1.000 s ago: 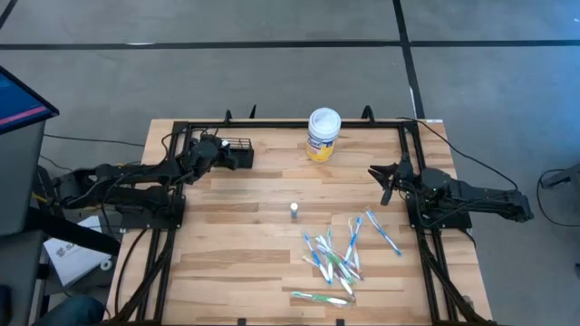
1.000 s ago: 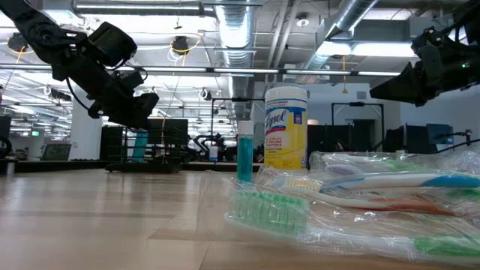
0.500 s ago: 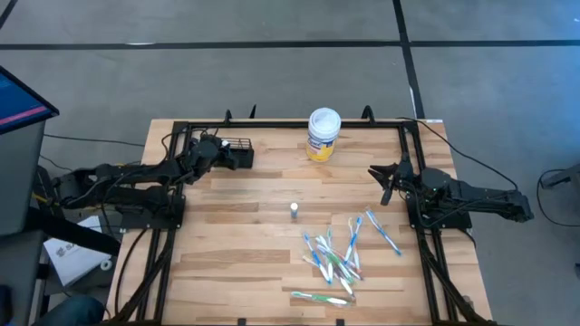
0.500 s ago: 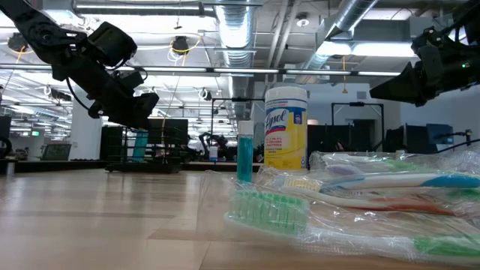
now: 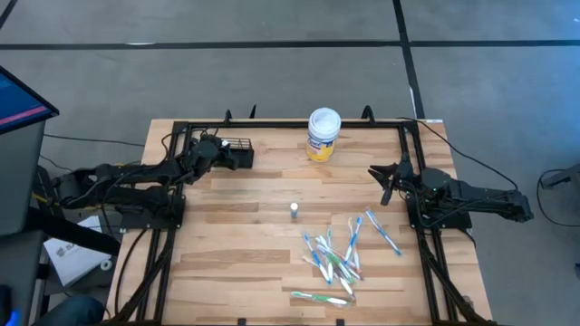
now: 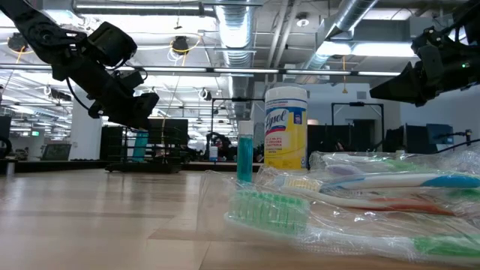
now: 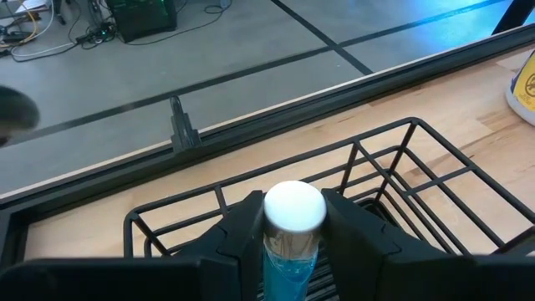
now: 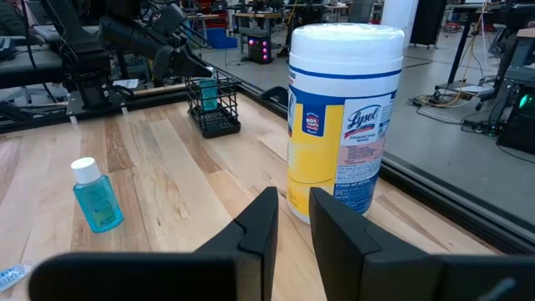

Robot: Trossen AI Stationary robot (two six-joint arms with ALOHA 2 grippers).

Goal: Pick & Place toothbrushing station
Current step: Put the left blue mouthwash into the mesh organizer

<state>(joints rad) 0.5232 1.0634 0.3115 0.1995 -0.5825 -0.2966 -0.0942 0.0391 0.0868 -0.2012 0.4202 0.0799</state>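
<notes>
Black wire basket (image 5: pixel 237 151) at the table's far left corner, upright, with the left gripper (image 5: pixel 220 149) hanging over it. From above, little sign of what sits between the fingers; the left wrist view giving it away: a white-capped bottle of blue liquid (image 7: pixel 292 226) clamped between both fingers, down inside the basket (image 7: pixel 359 180). Right gripper (image 5: pixel 386 179) waiting near the right edge, fingers narrowly apart and empty, aimed toward the yellow-labelled wipes tub (image 8: pixel 341 117).
</notes>
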